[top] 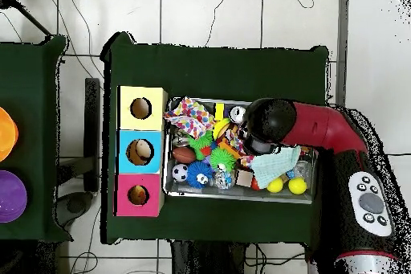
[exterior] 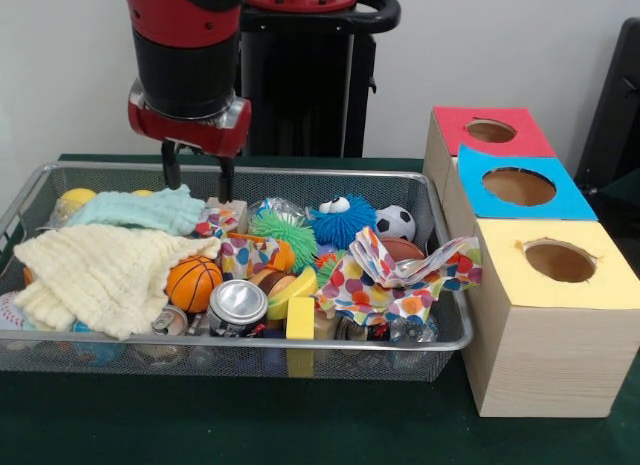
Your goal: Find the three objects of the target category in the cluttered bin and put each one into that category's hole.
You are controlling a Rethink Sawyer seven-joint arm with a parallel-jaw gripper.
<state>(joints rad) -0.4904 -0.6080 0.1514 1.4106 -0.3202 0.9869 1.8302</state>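
My gripper hangs open just above the back left of the wire bin, over a mint cloth, with nothing between its fingers. In the bin lie an orange mini basketball, a soccer ball, a brown football, a green spiky ball and a blue spiky ball. The three wooden boxes beside the bin have holes in red, blue and yellow tops. In the overhead view the arm hides the gripper.
A cream cloth covers the bin's left part, with yellow balls behind it. A tin can, a yellow block and a polka-dot cloth lie near the front. From above, the boxes stand left of the bin.
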